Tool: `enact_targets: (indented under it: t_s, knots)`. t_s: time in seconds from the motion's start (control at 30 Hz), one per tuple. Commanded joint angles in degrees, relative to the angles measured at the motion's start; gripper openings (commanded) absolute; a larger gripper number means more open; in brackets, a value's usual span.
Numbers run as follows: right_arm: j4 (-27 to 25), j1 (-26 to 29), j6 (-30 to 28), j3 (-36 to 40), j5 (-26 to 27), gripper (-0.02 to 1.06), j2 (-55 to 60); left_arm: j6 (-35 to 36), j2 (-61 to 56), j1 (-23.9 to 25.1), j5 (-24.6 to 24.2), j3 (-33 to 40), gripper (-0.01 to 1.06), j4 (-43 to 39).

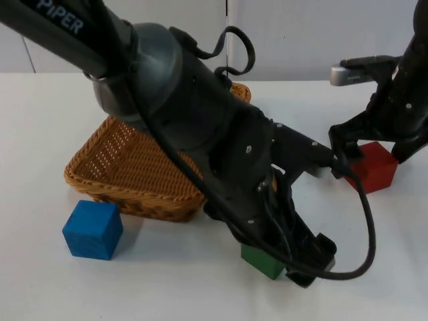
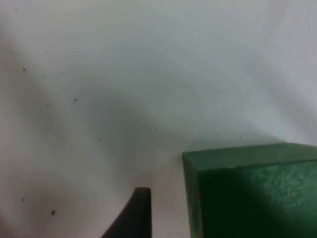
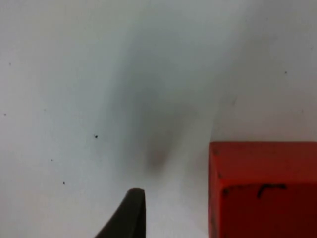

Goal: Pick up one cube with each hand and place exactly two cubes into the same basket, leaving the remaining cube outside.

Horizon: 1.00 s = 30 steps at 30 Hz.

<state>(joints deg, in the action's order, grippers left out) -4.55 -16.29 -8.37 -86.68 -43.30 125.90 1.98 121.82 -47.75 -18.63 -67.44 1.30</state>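
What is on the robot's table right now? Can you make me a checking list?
Surface: white table, a few small specks.
Job's things: green cube by the left gripper; red cube by the right gripper; blue cube alone in front of the basket. No cube seen in the basket; arm hides part.
Clutter: nothing seen.
Grippers: left low at the green cube, right low at the red cube; neither cube lifted.
Cables: the robot's own.
Surroundings: grey wall behind.
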Motion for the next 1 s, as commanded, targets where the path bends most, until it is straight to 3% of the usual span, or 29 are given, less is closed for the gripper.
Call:
enact_targets:
  t_s: [0.0, 0.1, 0.3, 0.4, 0.47, 0.5, 0.53, 0.6, 0.63, 0.87, 0.97]
  knots:
    - [-0.03, -0.4, -0.27, -0.39, -0.46, 1.03, 0.09, 0.41, 0.05, -0.27, 0.2, -0.31, 1.05, -0.34]
    - [-0.03, -0.4, -0.27, -0.39, -0.46, 0.97, 0.09, 0.41, 0.05, -0.27, 0.46, -0.31, 1.05, -0.34]
    - [0.13, -0.4, -0.27, -0.39, -0.74, 0.68, 0.09, 0.41, 0.05, -0.27, 0.58, -0.31, 0.98, -0.34]
    - [0.34, -0.4, -0.27, -0.39, -1.73, 0.38, -0.14, 0.41, -0.08, -0.27, 0.08, -0.31, 0.76, -0.08]
    - [0.34, -0.4, -0.27, -0.39, -1.99, 0.22, -0.77, 0.41, -0.59, -0.27, -1.19, -0.31, 0.5, 0.01]
    - [0.34, -0.4, -0.27, -0.39, -1.99, 0.22, -0.77, 0.41, -0.59, -0.27, -1.19, -0.31, 0.5, 0.01]
    - [0.34, -0.4, -0.27, -0.39, -2.07, 0.11, -1.37, 0.41, -1.1, -0.27, -1.61, -0.31, 0.37, 0.01]
    - [0.34, -0.4, -0.27, -0.39, -2.23, 0.0, -2.81, 0.41, -2.7, -0.27, -2.85, -0.31, 0.06, 0.01]
    - [0.34, -0.4, -0.27, -0.39, -2.28, 0.0, -3.59, 0.31, -3.63, -0.27, -3.32, -0.31, 0.0, -0.31]
    - [0.34, -0.4, -0.27, -0.39, -4.93, 0.0, -9.26, 0.31, -11.08, -0.27, -4.06, -0.31, 0.0, -0.44]
    - [0.34, -0.4, -0.27, -0.39, -7.98, 0.0, -13.45, 0.31, -16.62, -0.27, -6.88, -0.31, 0.0, -0.67]
